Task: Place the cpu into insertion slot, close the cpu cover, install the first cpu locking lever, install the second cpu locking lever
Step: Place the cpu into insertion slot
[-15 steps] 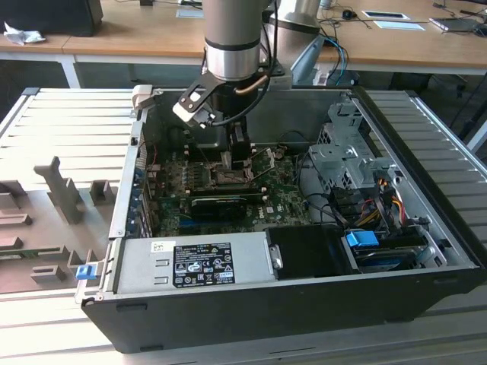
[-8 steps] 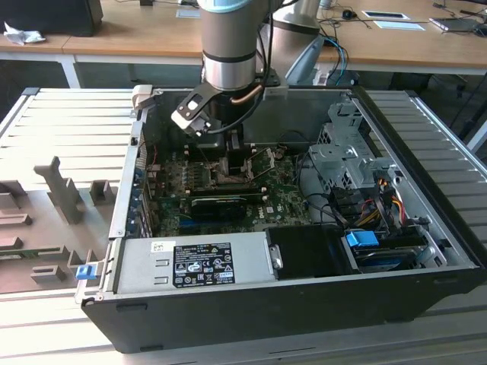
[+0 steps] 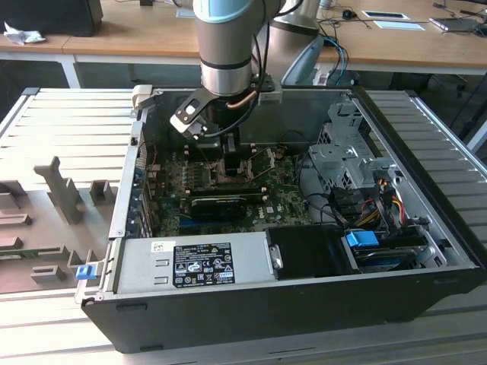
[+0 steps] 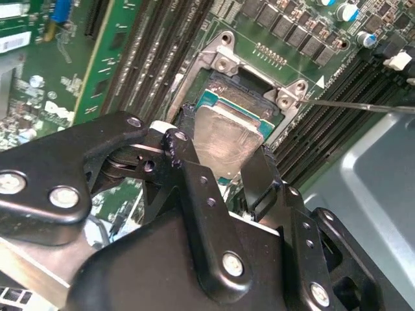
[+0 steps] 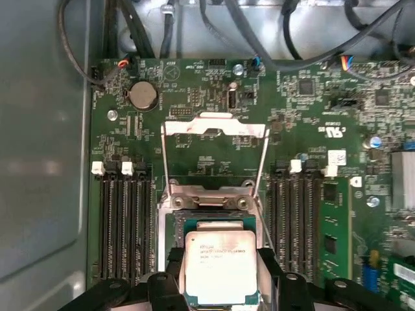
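Observation:
The cpu (image 5: 217, 259), a small square chip with a pale silver top, sits between my black fingers (image 5: 174, 262), directly over the insertion slot (image 5: 209, 202). My gripper (image 5: 219, 262) is shut on its two side edges. In the second wrist view the cpu (image 4: 224, 133) hangs slightly tilted over the silver-framed insertion slot (image 4: 227, 61), with my gripper (image 4: 220, 152) around it. I cannot tell whether the chip is seated. The cpu cover (image 5: 214, 127) stands flipped up beside the socket. A thin locking lever (image 4: 363, 105) juts out sideways. In the exterior view my gripper (image 3: 221, 156) is low inside the case.
Rows of memory slots (image 5: 123, 220) flank the socket on both sides. A long black card (image 3: 221, 204) lies in front of the socket, then the power supply (image 3: 190, 262). A drive cage (image 3: 346, 156) and cable bundles (image 3: 365, 201) fill the exterior view's right. The case walls (image 3: 125, 198) close in.

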Tool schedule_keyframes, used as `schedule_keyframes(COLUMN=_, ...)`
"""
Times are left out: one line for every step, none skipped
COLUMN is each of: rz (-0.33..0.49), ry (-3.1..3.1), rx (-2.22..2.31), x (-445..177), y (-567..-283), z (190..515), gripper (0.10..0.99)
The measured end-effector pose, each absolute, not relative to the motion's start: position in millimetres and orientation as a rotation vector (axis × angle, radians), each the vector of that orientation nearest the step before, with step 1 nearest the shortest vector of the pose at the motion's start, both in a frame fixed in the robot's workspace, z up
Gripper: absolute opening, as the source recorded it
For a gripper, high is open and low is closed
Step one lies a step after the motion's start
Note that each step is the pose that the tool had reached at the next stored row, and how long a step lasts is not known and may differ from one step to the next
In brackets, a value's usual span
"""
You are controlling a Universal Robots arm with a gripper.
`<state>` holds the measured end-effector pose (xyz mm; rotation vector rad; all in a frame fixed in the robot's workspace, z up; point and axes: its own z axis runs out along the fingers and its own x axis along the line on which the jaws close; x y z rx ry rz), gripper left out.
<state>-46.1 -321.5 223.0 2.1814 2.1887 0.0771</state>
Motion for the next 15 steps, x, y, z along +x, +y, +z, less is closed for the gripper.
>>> schedule_keyframes(rz=0.076, ry=2.188, rx=2.181, x=-47.0, y=-320.1, z=219.2, gripper=0.529)
schedule_keyframes(rz=0.074, ry=2.186, rx=2.182, x=-47.3, y=-319.3, z=215.7, gripper=0.529)
schedule_keyframes(rz=0.073, ry=2.174, rx=2.193, x=-47.2, y=-319.2, z=212.7, gripper=0.529)
schedule_keyframes(rz=0.073, ry=2.155, rx=2.211, x=-47.3, y=-319.2, z=210.4, gripper=0.529)
schedule_keyframes(rz=0.072, ry=2.152, rx=2.214, x=-47.3, y=-319.1, z=209.6, gripper=0.529)
schedule_keyframes(rz=0.073, ry=2.151, rx=2.214, x=-47.4, y=-318.9, z=208.9, gripper=0.529)
schedule_keyframes(rz=0.072, ry=2.151, rx=2.214, x=-47.4, y=-318.4, z=207.8, gripper=0.529)
schedule_keyframes(rz=0.072, ry=2.151, rx=2.214, x=-47.4, y=-318.0, z=207.3, gripper=0.529)
schedule_keyframes(rz=0.072, ry=2.151, rx=2.214, x=-47.4, y=-317.5, z=206.8, gripper=0.529)
schedule_keyframes(rz=0.072, ry=2.151, rx=2.214, x=-47.4, y=-316.7, z=206.0, gripper=0.529)
schedule_keyframes(rz=0.071, ry=2.152, rx=2.213, x=-47.4, y=-315.9, z=205.3, gripper=0.529)
schedule_keyframes(rz=0.071, ry=2.154, rx=2.21, x=-47.4, y=-315.5, z=204.2, gripper=0.529)
schedule_keyframes(rz=0.07, ry=2.156, rx=2.208, x=-47.3, y=-315.4, z=203.6, gripper=0.529)
schedule_keyframes(rz=0.069, ry=2.156, rx=2.207, x=-47.4, y=-315.2, z=202.4, gripper=0.529)
schedule_keyframes(rz=0.069, ry=2.156, rx=2.207, x=-47.4, y=-315.2, z=201.5, gripper=0.529)
